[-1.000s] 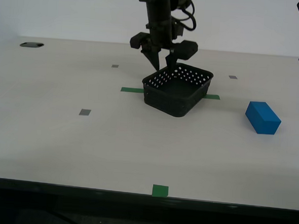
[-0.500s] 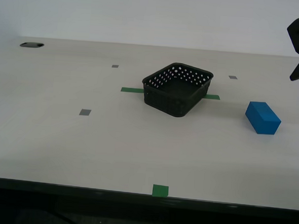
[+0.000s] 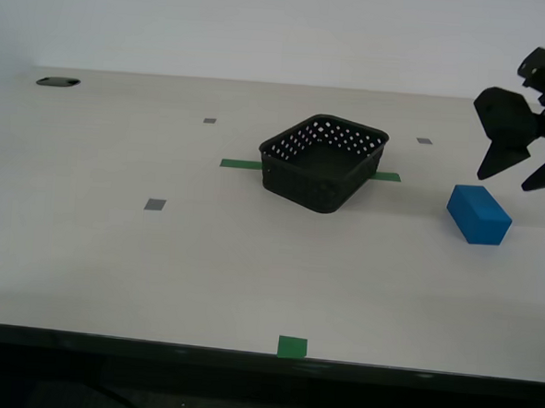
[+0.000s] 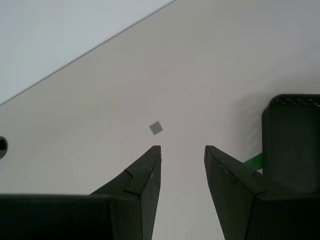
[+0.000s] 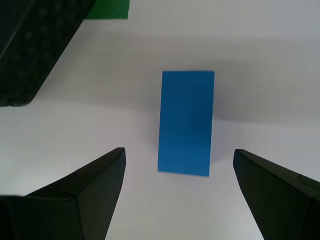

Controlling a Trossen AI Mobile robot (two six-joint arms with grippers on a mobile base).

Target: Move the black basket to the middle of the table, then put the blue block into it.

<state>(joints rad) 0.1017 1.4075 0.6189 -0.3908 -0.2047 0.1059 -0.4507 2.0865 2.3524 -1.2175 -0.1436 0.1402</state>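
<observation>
The black basket point(image 3: 303, 182) stands upright and empty mid-table on the pale table point(image 3: 158, 262), over a green tape strip. The blue block point(image 3: 478, 214) lies on the table to the exterior view's right of it. My first gripper point(image 3: 512, 177) hovers open just above and behind the block; in the first wrist view the block point(image 5: 186, 120) lies between the wide-apart jaws of my first gripper point(image 5: 178, 154), with a basket corner point(image 5: 30, 50) beside it. My second gripper point(image 4: 182, 150) is open and empty above bare table, the basket point(image 4: 292, 135) off to one side. It is out of the exterior view.
Green tape point(image 3: 241, 163) lies under the basket and another green piece point(image 3: 291, 347) at the front edge. Grey tape squares point(image 3: 155, 204) dot the table; one shows in the second wrist view point(image 4: 156, 128). A dark hole point(image 3: 58, 82) sits at the far corner on the exterior view's left.
The arm that stood over the basket's far rim has lifted out of the exterior view. My first gripper has come down from the exterior view's right edge toward the blue block. Basket and block have not moved.
</observation>
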